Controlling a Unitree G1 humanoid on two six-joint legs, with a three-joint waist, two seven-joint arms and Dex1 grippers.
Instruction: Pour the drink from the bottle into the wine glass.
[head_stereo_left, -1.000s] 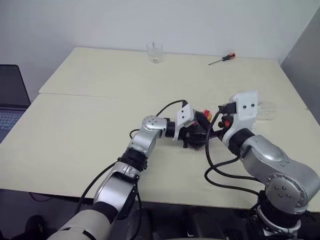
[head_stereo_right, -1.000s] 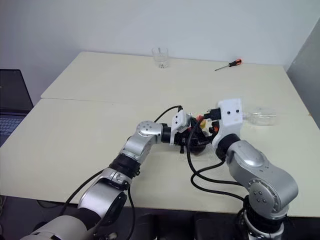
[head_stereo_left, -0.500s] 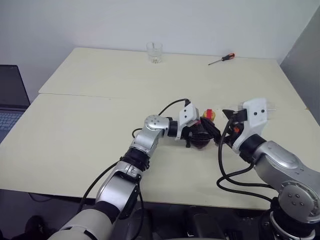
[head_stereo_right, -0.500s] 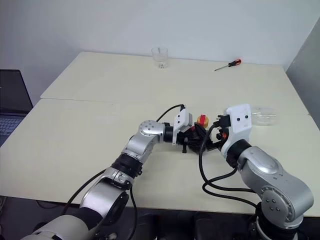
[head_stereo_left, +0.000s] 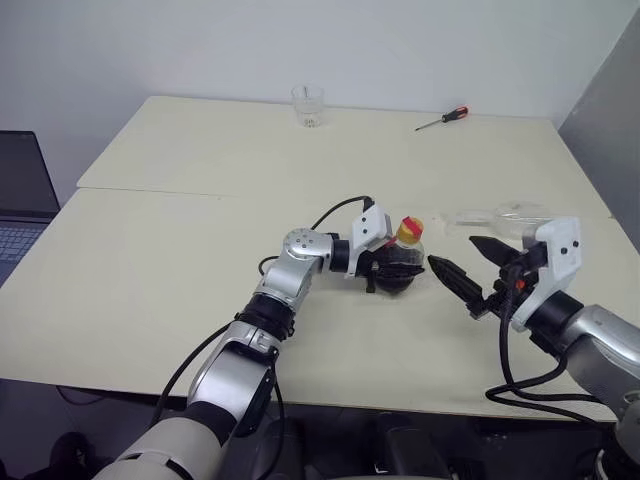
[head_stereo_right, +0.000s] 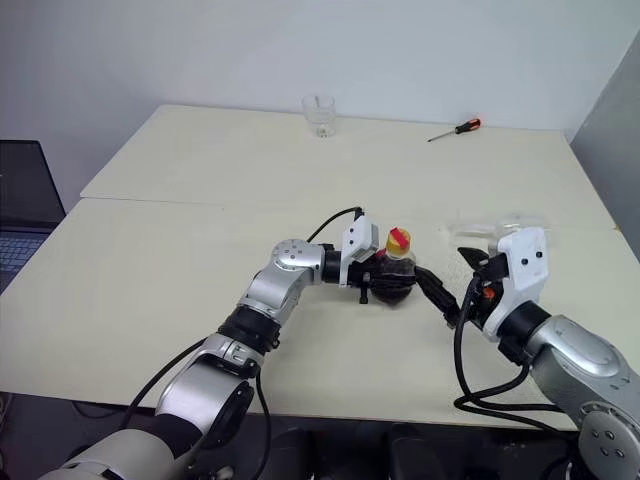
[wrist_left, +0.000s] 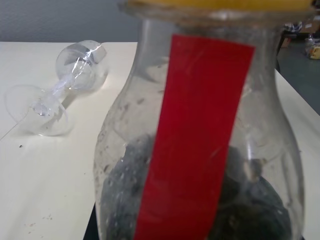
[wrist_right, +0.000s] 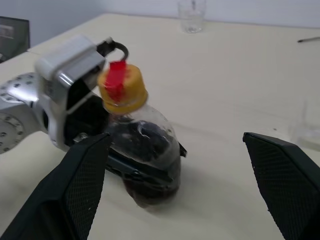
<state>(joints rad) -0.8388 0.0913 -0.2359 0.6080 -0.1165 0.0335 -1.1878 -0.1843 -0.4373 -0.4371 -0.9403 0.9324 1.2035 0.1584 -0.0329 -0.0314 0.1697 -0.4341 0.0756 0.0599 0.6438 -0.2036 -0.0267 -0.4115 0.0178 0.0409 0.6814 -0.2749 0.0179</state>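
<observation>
**A:** Where is the bottle (head_stereo_left: 403, 262) right now?

**B:** It is held upright a little above the table (head_stereo_left: 180, 260), well back from the front edge and a little right of the middle. My left gripper (head_stereo_left: 388, 268) is clenched around its rounded lower body, reaching in from my left side. The yellow-orange cap (wrist_right: 121, 90) is on, with the red label strip (wrist_left: 197, 140) running over the cap and down the side.

**A:** And the drink?

**B:** The drink (wrist_right: 150, 165) is dark, nearly black, and sits low in the bottle, filling only the bottom part of the body.

**A:** What about your other hand?

**B:** My right gripper (head_stereo_left: 472, 268) holds nothing. Its two black fingers are spread wide, pointing toward the bottle from my right and apart from it; in the right wrist view the bottle shows between the two fingertips but further off.

**A:** The wine glass?

**B:** The wine glass (wrist_left: 65, 85) lies on its side on the table, beyond my right gripper and to the right of the bottle, foot and bowl both resting on the surface. I can't see any liquid in it.

**A:** Anything else on the table?

**B:** A short clear tumbler (head_stereo_left: 309, 105) stands near the far edge, a screwdriver (head_stereo_left: 445, 118) with a red handle lies off to its right, and a laptop (head_stereo_left: 20, 200) sits at the left beside the table
</observation>
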